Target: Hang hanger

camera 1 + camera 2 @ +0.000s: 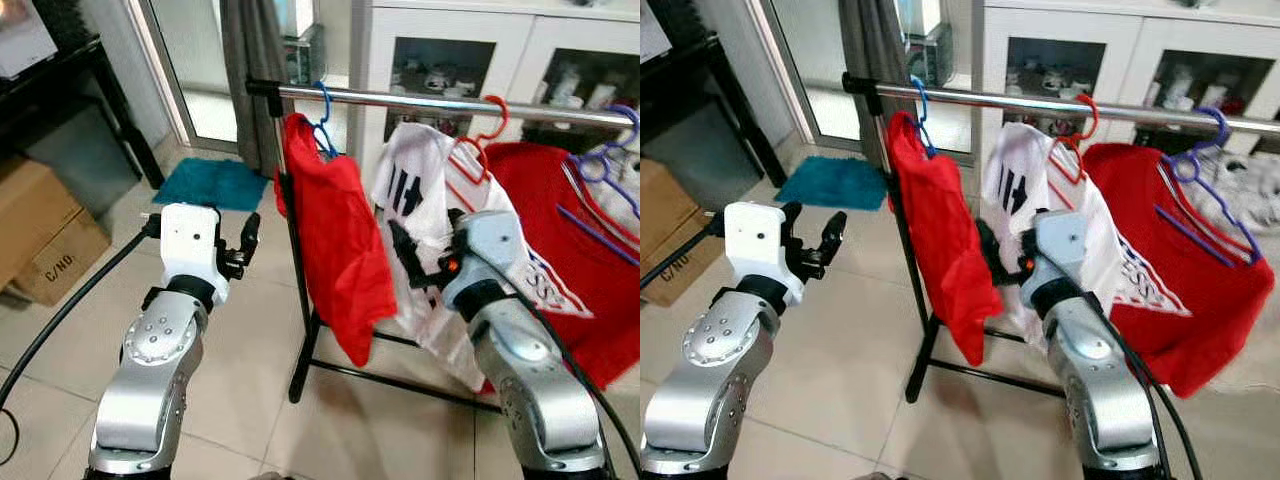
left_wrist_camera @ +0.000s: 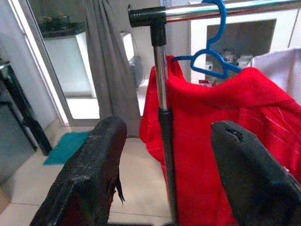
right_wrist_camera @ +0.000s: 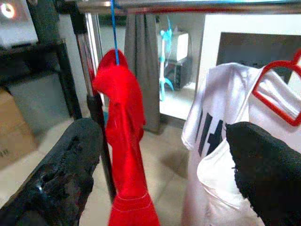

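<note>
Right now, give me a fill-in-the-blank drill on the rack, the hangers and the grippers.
1. The red shirt nearest the rack's post hangs on a ____ hanger.
2. The white shirt hangs on a ____ hanger.
3. The hanger with no shirt on it is ____.
4. The left gripper and right gripper both have their fingers ____, holding nothing.

Missing words: blue; red; purple; open

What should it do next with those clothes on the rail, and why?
Probably draw both arms back. Three hangers already hook the rail, carrying the red shirt, white shirt and another red one, and both the left gripper and right gripper are open and empty.
</note>
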Tool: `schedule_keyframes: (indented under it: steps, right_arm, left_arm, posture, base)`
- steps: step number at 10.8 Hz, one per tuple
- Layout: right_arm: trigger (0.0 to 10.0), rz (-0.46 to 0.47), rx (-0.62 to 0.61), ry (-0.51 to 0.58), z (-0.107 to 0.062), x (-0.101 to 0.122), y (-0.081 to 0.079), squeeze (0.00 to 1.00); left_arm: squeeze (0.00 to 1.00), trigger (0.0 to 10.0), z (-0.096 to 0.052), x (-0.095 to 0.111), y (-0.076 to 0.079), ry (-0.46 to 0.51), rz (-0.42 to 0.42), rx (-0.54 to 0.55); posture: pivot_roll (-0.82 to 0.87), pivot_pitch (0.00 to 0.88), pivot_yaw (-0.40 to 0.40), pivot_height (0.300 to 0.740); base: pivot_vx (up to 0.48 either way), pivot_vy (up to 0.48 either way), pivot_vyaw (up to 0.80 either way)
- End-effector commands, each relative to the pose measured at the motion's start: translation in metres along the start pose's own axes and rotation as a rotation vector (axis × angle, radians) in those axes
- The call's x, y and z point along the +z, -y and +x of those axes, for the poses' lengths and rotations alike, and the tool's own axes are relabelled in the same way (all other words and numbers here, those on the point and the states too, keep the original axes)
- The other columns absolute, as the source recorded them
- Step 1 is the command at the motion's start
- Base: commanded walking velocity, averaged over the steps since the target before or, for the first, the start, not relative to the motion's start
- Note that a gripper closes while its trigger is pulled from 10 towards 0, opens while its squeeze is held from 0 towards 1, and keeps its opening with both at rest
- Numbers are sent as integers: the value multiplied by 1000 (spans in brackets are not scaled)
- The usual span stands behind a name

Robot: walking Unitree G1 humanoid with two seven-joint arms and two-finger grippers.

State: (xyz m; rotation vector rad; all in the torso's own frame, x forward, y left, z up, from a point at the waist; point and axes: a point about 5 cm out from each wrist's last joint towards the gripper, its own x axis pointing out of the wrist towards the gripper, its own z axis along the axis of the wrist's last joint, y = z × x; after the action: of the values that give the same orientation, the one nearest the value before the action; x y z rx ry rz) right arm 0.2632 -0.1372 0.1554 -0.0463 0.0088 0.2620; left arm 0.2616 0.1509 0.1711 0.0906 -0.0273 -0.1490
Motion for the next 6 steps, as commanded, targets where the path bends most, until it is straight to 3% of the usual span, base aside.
schedule_keyframes:
  steps: [1, 2, 4, 5, 6]
  right_arm:
    - [10000, -10, 30, -6, 3, 1, -6, 0]
    - [10000, 17, 17, 35, 4, 6, -7, 0]
    - [10000, -67, 34, 72, 4, 8, -7, 0]
    - [10000, -6, 38, 64, 2, 7, -7, 0]
    - [10000, -8, 13, 74, 3, 9, -6, 0]
  left_arm:
    - [0, 10000, -4, 1, -5, 4, 6, 24]
    - [0, 10000, -4, 1, -4, 3, 8, 23]
    - [0, 10000, -3, 2, -4, 4, 12, 23]
    - [0, 10000, -3, 3, -5, 5, 13, 22]
    - [0, 10000, -2, 3, -5, 6, 17, 20]
  posture:
    - [-54, 52, 56, 740]
    - [-52, 56, 58, 740]
    - [-48, 59, 61, 740]
    - [-49, 60, 61, 740]
    - [-49, 58, 65, 740]
  base:
    - [292, 0, 800]
    - [289, 0, 0]
    - [292, 0, 0]
    - [296, 0, 0]
    - [292, 0, 0]
